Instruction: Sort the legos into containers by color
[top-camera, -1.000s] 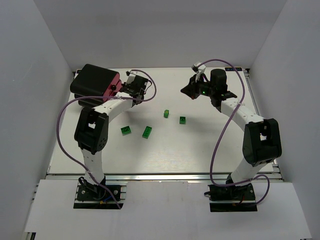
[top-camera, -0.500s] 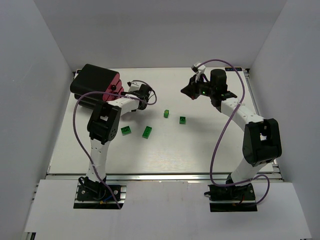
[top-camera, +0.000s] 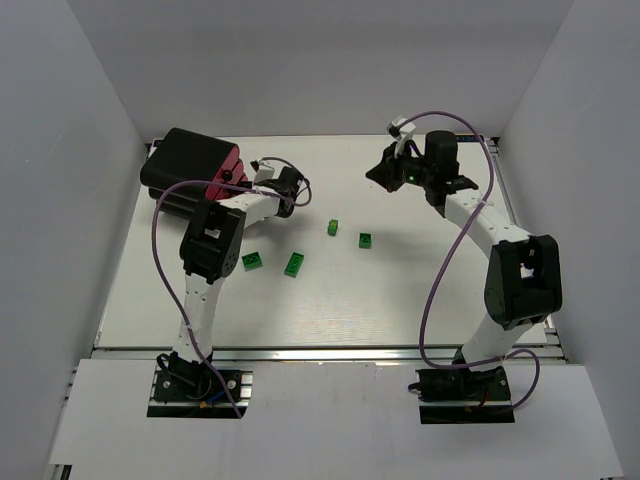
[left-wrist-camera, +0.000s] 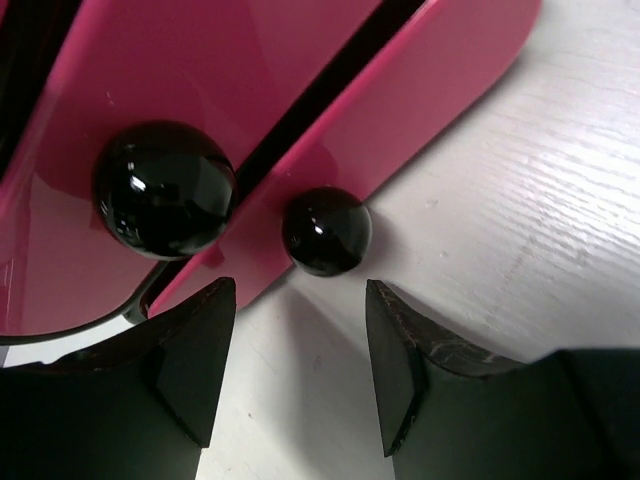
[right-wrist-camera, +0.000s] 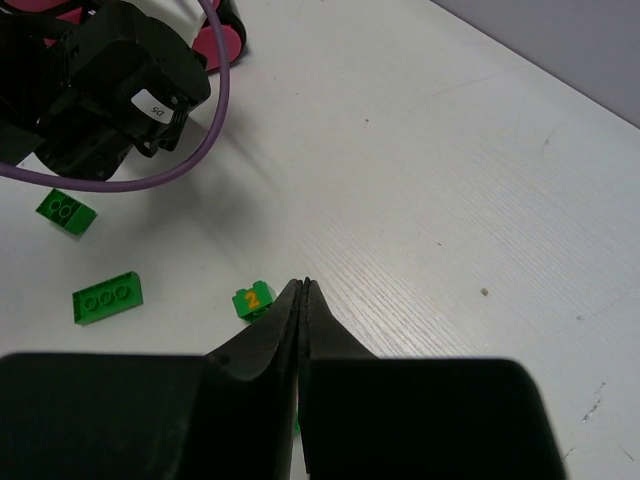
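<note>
Jaws spread, your left gripper (left-wrist-camera: 295, 296) faces the knob (left-wrist-camera: 326, 231) of a pink drawer (left-wrist-camera: 430, 85), lined up for a pull. Your right gripper (right-wrist-camera: 303, 298) hangs pinched shut and empty near the green bricks (right-wrist-camera: 107, 297).

white table (top-camera: 400, 290), plain white walls (top-camera: 320, 70)

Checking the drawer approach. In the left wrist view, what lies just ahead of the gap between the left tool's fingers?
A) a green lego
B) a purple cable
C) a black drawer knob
C: the open left tool faces the smaller black knob on a pink drawer.
</note>
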